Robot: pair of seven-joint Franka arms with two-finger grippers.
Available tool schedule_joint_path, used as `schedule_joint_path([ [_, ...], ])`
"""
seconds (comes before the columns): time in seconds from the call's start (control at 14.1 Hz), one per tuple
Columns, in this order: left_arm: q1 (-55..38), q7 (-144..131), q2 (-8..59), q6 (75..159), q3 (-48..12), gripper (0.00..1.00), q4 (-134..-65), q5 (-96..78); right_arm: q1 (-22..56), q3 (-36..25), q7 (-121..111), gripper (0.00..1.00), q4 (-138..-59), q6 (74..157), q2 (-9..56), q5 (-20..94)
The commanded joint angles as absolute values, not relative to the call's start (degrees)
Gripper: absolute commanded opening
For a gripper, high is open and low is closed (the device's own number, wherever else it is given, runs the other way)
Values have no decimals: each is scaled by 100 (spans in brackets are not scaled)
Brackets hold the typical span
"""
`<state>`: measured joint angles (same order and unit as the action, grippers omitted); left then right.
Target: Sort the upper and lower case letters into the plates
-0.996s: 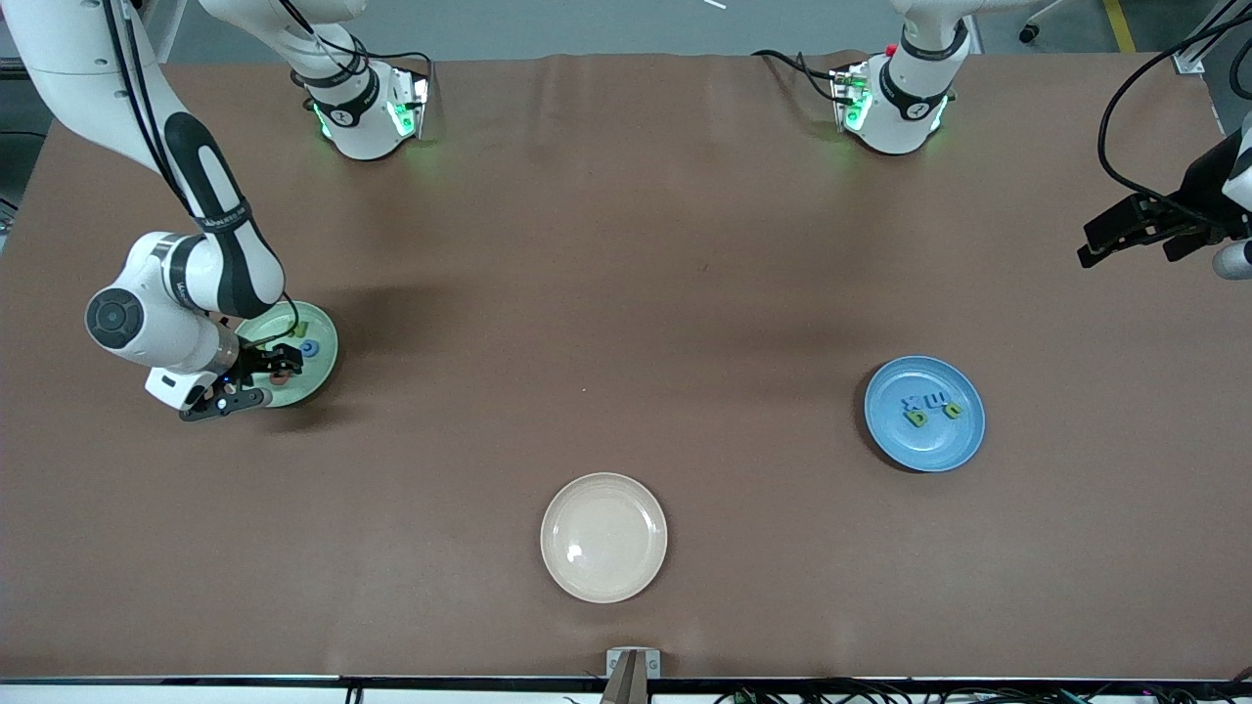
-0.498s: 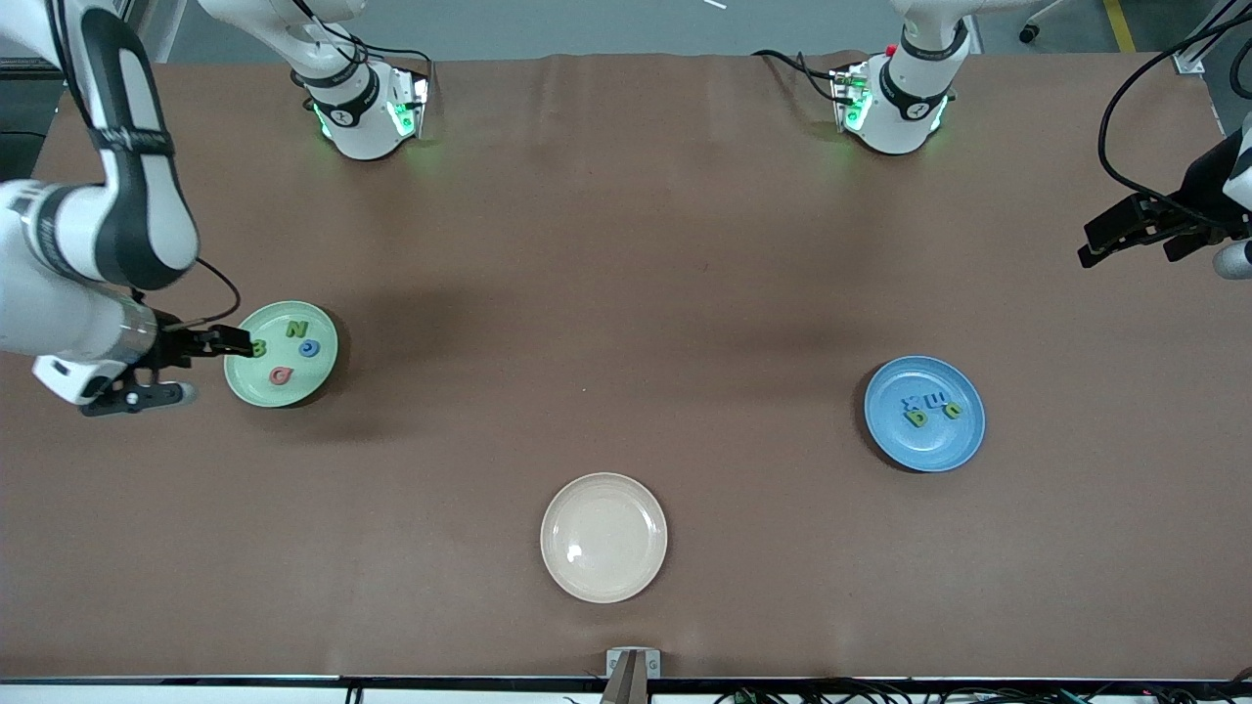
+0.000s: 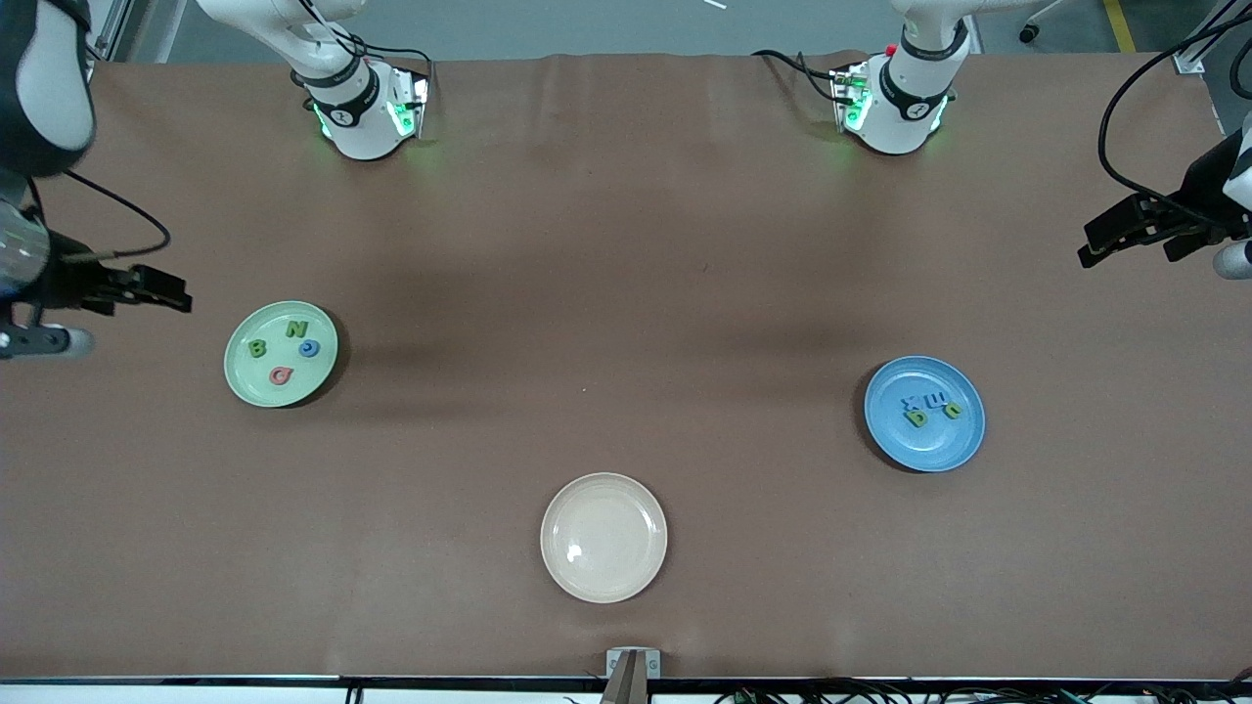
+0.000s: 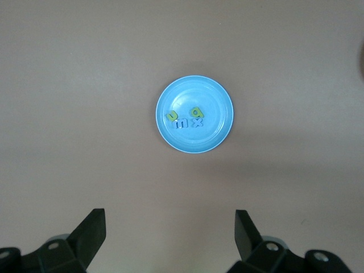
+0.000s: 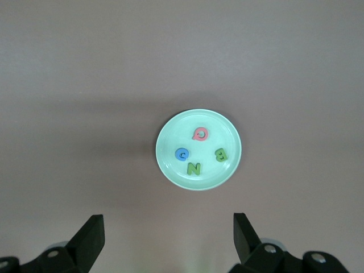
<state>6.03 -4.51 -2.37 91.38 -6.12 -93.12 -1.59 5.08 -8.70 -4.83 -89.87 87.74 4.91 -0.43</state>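
The mint green plate (image 3: 245,378) (image 5: 224,128) lies toward the right arm's end of the table. It holds a green B (image 3: 257,348), a green N (image 3: 296,330), a blue C (image 3: 309,348) and a red Q (image 3: 282,374). My right gripper (image 3: 174,293) (image 5: 168,223) hangs open and empty, high beside that plate. The blue plate (image 3: 924,452) (image 4: 193,91) toward the left arm's end holds several lower case letters (image 3: 929,408) (image 4: 185,119), green and blue. My left gripper (image 3: 1100,246) (image 4: 169,219) waits open and empty, high over the table's edge.
A cream-beige plate (image 3: 603,537) with nothing in it sits near the front camera, midway between the two ends. Both arm bases (image 3: 367,108) (image 3: 895,103) stand at the edge farthest from the camera. Bare brown table lies between the plates.
My right gripper has risen off the mint green plate and drawn back toward its end of the table, and the red Q now shows in the plate. The left arm has not moved.
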Motion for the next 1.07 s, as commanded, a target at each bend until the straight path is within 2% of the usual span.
schedule_joint_path([
  [0.0,633,-387,-264,9185,-598,100,-9308,-264,571,-879,-325,100,-8264,8210,545,-167],
  [0.28,624,-448,-272,9185,-589,100,-9299,-264,571,-870,147,100,-7718,7910,554,-79],
  [1.0,571,-413,-316,9114,-1019,100,-9211,-62,545,-888,150,100,-7690,7989,554,114],
])
